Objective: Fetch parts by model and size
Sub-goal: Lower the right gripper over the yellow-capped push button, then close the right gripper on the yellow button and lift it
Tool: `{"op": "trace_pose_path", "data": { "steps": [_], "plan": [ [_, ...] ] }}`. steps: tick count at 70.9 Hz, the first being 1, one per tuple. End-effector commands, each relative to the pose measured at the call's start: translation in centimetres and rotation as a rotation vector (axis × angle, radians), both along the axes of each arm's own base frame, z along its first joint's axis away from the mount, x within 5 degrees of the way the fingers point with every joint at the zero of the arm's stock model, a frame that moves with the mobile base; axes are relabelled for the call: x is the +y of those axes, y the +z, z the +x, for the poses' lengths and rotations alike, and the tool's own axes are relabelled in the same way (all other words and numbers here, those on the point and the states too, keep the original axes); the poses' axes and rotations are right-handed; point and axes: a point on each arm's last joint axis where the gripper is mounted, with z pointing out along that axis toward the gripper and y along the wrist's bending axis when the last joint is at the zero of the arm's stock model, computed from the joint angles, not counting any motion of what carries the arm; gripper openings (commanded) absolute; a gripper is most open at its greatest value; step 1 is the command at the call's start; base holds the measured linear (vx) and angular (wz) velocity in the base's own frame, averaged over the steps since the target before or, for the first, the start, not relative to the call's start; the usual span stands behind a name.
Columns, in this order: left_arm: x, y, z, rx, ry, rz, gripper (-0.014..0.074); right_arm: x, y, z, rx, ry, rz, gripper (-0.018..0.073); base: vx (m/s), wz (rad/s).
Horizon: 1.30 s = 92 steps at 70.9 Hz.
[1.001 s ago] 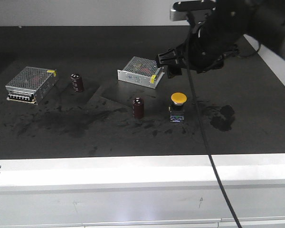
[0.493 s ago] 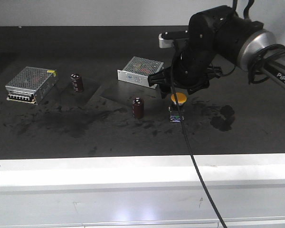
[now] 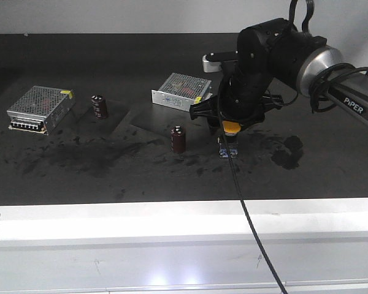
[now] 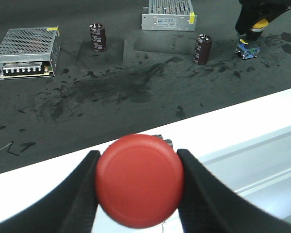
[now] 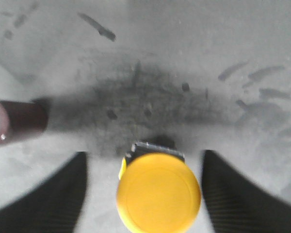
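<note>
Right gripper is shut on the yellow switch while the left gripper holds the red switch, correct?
Not shut. In the right wrist view the right gripper is open: its fingers stand either side of the yellow switch with gaps showing. The left gripper does hold the red switch.

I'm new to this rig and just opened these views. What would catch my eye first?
The red push-button switch fills the bottom of the left wrist view, gripped by its cap between the fingers of the left gripper. On the dark mat, the right gripper hangs open around the yellow push-button switch, with gaps showing on both sides of its cap.
</note>
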Motion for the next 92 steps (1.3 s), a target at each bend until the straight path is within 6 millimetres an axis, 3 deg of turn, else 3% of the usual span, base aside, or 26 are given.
{"op": "trace_pose_path", "data": {
  "steps": [1, 16, 31, 55, 59, 69, 92],
  "plan": [
    [-0.1, 1.5, 0.2, -0.093, -0.002, -0.04, -0.0007, -0.4, 3.3, -0.4, -0.09, -0.005, 0.031, 0.0262, 0.0, 0.0],
    [-0.1, 1.5, 0.2, -0.093, -0.002, -0.04, -0.0007, -0.6, 3.5, -0.6, -0.091, 0.001, 0.017, -0.0017, 0.0, 0.0],
    [-0.1, 1.5, 0.2, -0.093, -0.002, -0.04, -0.0007, -1.2, 6.6, -1.6, -0.185, 0.004, 0.028, -0.0009, 0.0, 0.0],
    [-0.1, 1.5, 0.2, -0.093, -0.002, -0.04, -0.0007, -3.5, 15.4, -6.6, -0.468, 0.038, 0.087, -0.0003, 0.0, 0.0],
    [-0.1, 1.5, 0.2, -0.093, -0.002, -0.04, -0.0007, -4.3, 16.5, -8.2, -0.535, 0.043, 0.089, -0.0003, 0.0, 0.0],
    [-0.1, 1.5, 0.2, -0.093, -0.002, -0.04, -0.0007, -6.1, 17.1, -12.4, -0.646, 0.07, 0.098, -0.0002, 0.0, 0.0],
    [-0.1, 1.5, 0.2, -0.093, -0.002, -0.04, -0.0007, -9.8, 14.2, -22.3, -0.915, 0.149, 0.176, -0.0002, 0.0, 0.0]
  ]
}}
